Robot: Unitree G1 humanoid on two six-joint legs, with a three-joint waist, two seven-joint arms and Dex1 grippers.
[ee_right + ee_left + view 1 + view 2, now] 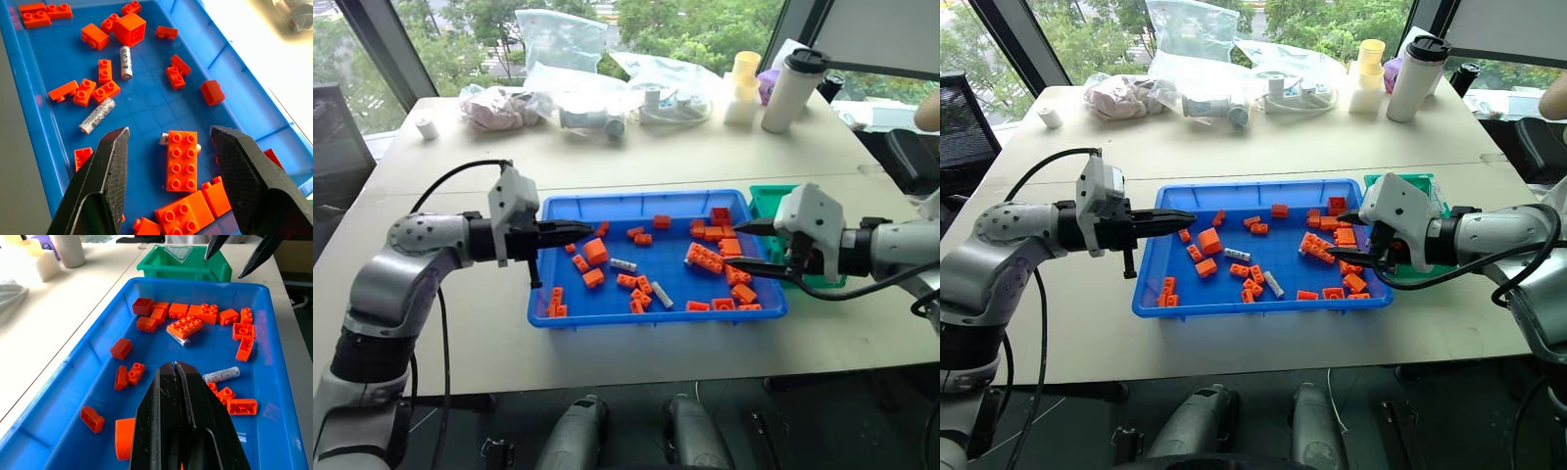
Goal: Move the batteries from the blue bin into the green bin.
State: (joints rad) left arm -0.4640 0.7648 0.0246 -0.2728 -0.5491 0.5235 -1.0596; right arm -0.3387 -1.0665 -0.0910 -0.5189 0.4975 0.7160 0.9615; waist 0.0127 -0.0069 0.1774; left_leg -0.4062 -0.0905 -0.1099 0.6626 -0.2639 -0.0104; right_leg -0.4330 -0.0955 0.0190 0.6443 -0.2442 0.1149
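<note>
Batteries (97, 115) in blue bin (607, 309)

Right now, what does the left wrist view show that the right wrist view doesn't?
Left wrist, not right: small teal-green plastic bin; shut left hand. Right wrist, not left: slim silvery battery in the clear beside the big orange cube. Both: shallow blue plastic tray, open right hand, another battery half under a long orange brick.

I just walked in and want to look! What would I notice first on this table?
Probably the big blue bin in the middle of the table, scattered with bright orange bricks. Two black robot grippers reach in from either side: the left gripper shut, the right gripper open.
</note>
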